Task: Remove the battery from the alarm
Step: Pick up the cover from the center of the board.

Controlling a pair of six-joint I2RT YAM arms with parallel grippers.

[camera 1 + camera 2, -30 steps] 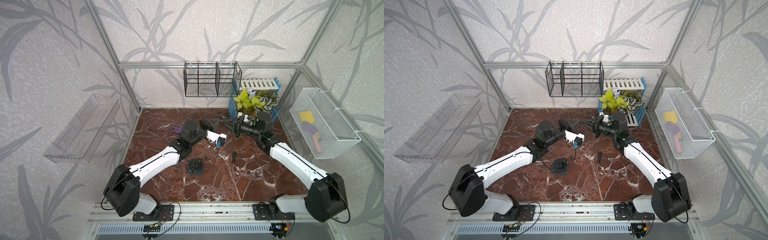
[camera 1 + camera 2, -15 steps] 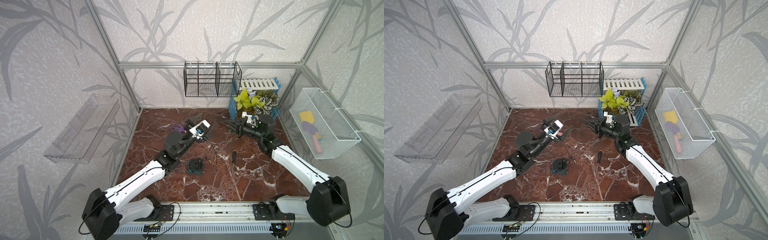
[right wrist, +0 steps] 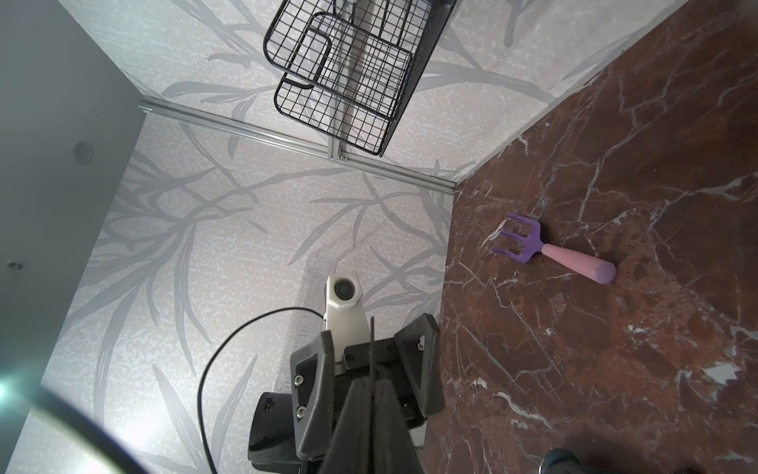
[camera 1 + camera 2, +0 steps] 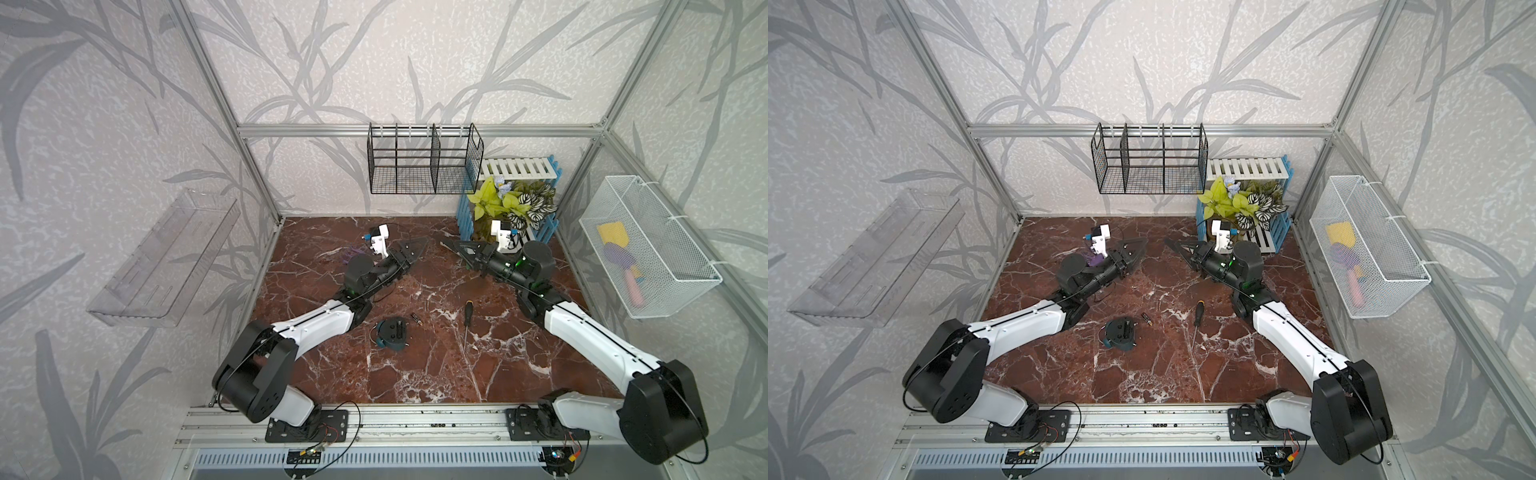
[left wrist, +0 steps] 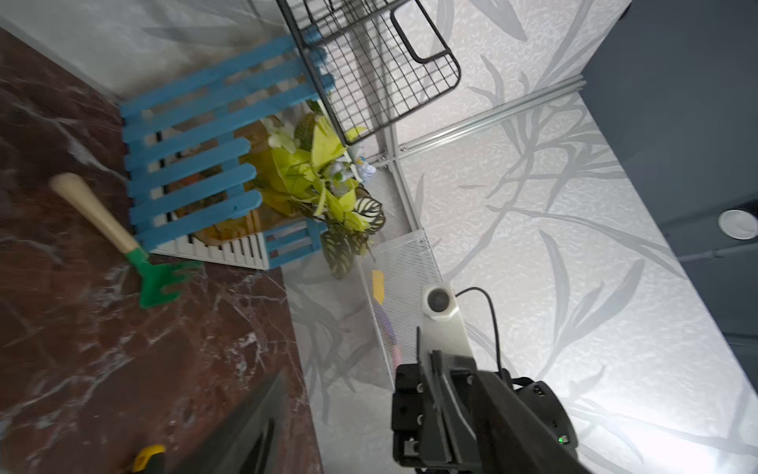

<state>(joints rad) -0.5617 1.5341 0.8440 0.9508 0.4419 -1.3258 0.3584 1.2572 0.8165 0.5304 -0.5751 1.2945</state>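
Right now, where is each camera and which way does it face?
Top views: high in front, down onto the red marble table; both whole arms.
Left wrist: toward the back-right blue slatted crate; right arm's shut jaws.
Right wrist: toward the purple-and-pink plastic rake; own jaws shut on a thin black plate, left arm's open jaws.
Both wrist views share the black wire basket.

The alarm point(image 4: 392, 332) hides its dial underneath; the battery point(image 4: 415, 318) looks too small for markings.
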